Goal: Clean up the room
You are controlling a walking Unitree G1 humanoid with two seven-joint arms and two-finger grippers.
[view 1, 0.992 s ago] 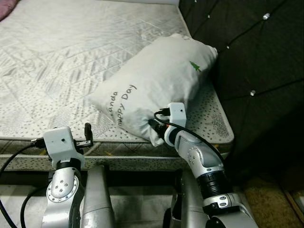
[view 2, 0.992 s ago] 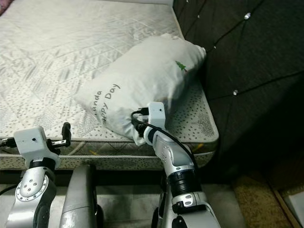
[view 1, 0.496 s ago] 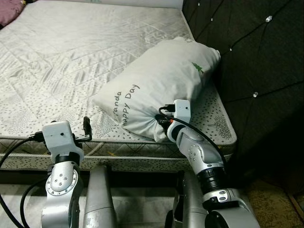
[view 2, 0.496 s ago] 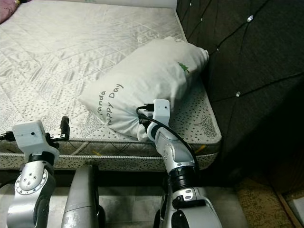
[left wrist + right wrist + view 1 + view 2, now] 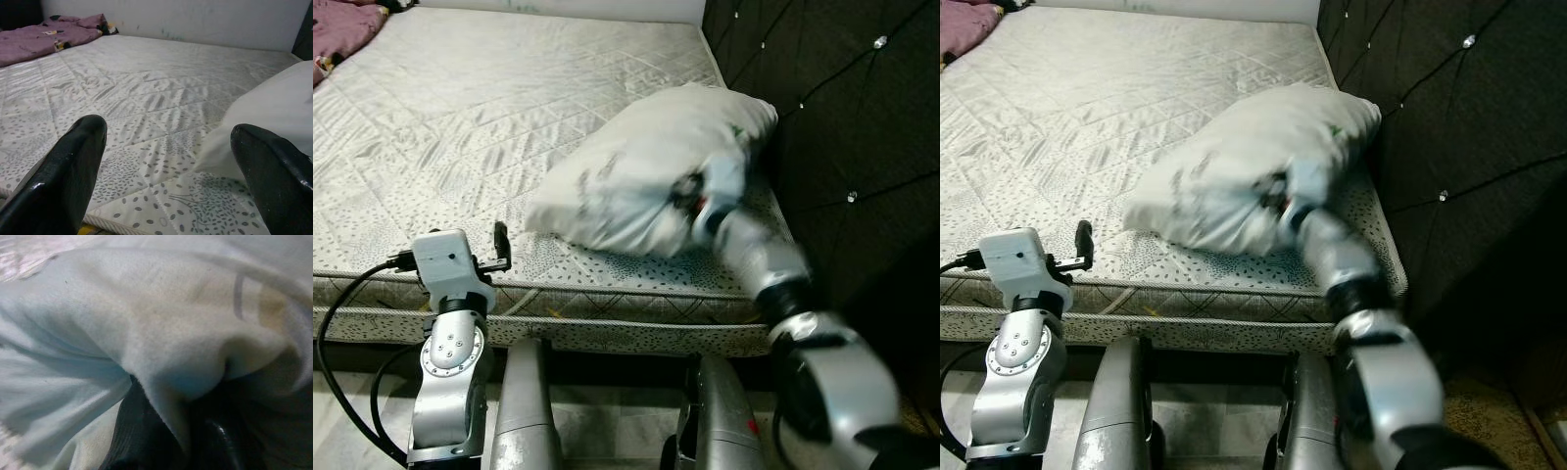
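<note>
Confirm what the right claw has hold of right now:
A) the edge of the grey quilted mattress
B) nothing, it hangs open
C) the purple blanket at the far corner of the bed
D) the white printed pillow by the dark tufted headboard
D: in the right wrist view the right claw has a fold of the white printed pillow bunched between its black fingers, beside the dark tufted headboard.

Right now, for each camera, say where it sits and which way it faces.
Left eye, right eye: on the head, facing forward and down at the mattress and pillow; both arms show.
Left wrist: along the open left gripper, over the mattress toward a purple blanket.
Right wrist: pressed into pillow cloth pinched by the right gripper.
Shared: the pillow.
</note>
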